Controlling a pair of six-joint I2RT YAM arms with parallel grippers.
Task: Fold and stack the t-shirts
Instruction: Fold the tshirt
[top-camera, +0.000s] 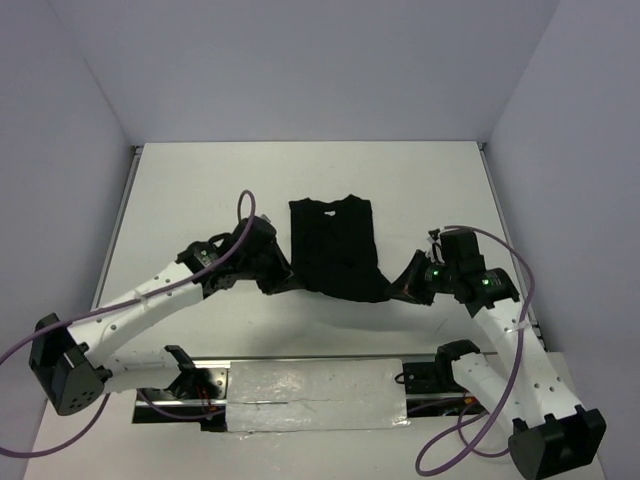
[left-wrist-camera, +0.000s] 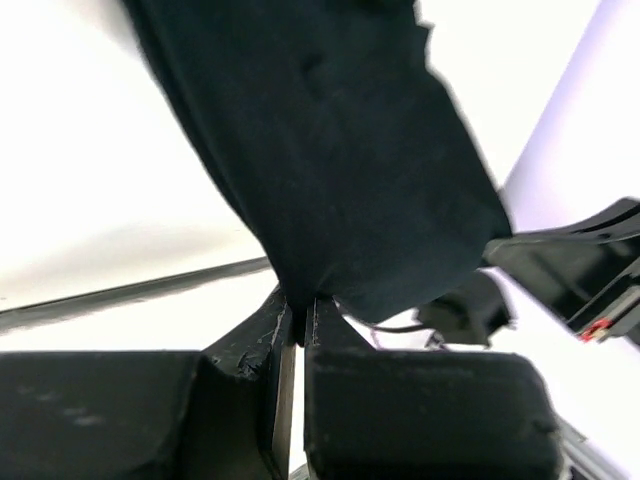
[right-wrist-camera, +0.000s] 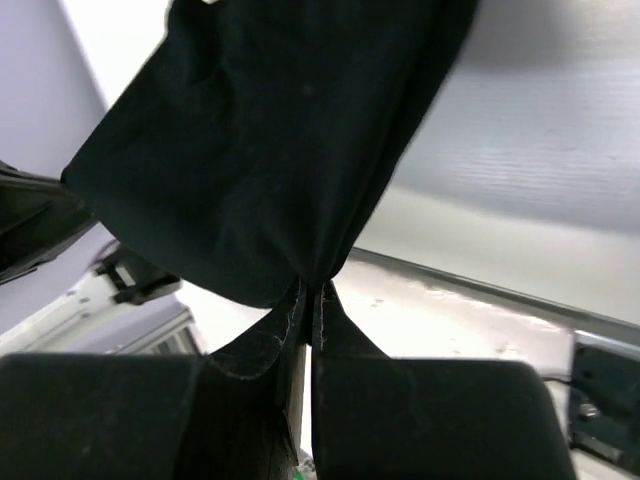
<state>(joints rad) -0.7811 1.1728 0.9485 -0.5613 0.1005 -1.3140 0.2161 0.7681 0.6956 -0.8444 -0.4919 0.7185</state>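
A single black t-shirt (top-camera: 335, 245) lies folded into a long narrow shape at the middle of the white table, its near end stretched wide between both arms. My left gripper (top-camera: 268, 284) is shut on the near left corner of the t-shirt (left-wrist-camera: 340, 170); in the left wrist view (left-wrist-camera: 298, 310) the cloth bunches between the closed fingertips. My right gripper (top-camera: 402, 287) is shut on the near right corner; the right wrist view (right-wrist-camera: 312, 298) shows the t-shirt (right-wrist-camera: 270, 140) pinched in the same way. Both corners are lifted well off the table.
Grey-violet walls enclose the white table (top-camera: 200, 190) on three sides. A metal rail with a taped silver panel (top-camera: 310, 395) runs along the near edge between the arm bases. Purple cables (top-camera: 245, 205) loop above both arms.
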